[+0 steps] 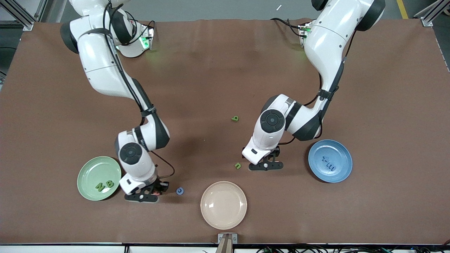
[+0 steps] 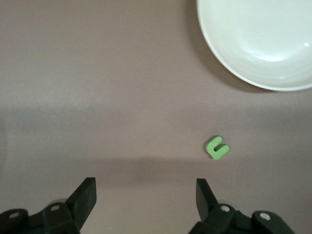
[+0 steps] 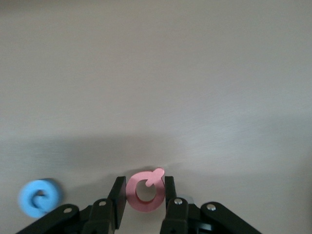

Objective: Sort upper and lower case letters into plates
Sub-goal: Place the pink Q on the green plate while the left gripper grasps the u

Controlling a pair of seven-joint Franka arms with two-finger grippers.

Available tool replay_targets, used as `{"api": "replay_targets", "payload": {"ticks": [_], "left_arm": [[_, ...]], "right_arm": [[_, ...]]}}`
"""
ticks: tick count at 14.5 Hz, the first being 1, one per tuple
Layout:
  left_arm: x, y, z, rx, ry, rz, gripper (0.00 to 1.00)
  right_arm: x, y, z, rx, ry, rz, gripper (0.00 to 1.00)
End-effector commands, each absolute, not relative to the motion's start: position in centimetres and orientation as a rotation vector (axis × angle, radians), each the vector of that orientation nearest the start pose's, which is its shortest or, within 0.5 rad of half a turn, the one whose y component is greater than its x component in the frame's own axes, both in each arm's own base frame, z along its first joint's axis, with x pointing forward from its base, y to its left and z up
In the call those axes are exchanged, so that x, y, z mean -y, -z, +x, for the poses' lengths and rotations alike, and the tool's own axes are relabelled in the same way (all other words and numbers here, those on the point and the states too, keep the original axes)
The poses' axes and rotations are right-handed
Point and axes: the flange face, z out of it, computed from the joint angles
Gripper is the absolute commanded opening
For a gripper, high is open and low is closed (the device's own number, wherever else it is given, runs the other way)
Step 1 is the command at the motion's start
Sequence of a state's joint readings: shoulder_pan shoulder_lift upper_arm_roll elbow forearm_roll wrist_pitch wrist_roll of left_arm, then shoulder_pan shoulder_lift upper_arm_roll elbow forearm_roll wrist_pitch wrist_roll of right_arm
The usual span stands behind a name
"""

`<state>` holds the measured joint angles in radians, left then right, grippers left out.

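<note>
- Pale green plate (image 1: pixel 99 178) at the right arm's end of the table, near the front camera, with green N (image 1: pixel 100 187) and green B (image 1: pixel 109 183) lying side by side in it.
- Right gripper (image 1: pixel 157 190) low over the table just beside that plate, fingers (image 3: pixel 120 199) clamped on either side of the pink Q (image 3: pixel 145 190).
- Blue e (image 1: pixel 180 190) flat on the table just beside the right gripper, toward the cream-beige plate (image 1: pixel 223 205); apart from the Q in the right wrist view.
- Cream-beige plate at the table's middle, nearest the front camera.
- Green u (image 1: pixel 238 165) on the table between the cream-beige plate and the left gripper (image 1: pixel 273 159), farther from the front camera than that plate.
- Green b (image 1: pixel 235 118) alone on the open table, well apart from the u and farther from the front camera.
- Left gripper well above the table just beside the u, fingers (image 2: pixel 86 197) spread wide apart with nothing between them; u lying off to one side of the gap in the left wrist view.
- Blue plate (image 1: pixel 330 161) toward the left arm's end of the table, with blue m (image 1: pixel 330 167) and a smaller blue x (image 1: pixel 324 158) in it.
</note>
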<state>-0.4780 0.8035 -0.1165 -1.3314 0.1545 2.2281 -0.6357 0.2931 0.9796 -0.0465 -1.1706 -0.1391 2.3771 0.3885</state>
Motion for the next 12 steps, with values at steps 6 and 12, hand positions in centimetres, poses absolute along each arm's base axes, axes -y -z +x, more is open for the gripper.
{"api": "replay_targets", "payload": {"ticks": [6, 12], "left_arm": [[45.7, -21.1, 61.3, -0.388, 0.423, -3.22, 0.73], [45.3, -18.1, 62.1, -0.715, 0.639, -3.156, 0.59]], "right_arm": [[-2.6, -25.4, 76.2, 0.458, 0.12, -3.213, 0.07], [-1.2, -22.9, 74.8, 0.491, -0.024, -3.188, 0.9]]}}
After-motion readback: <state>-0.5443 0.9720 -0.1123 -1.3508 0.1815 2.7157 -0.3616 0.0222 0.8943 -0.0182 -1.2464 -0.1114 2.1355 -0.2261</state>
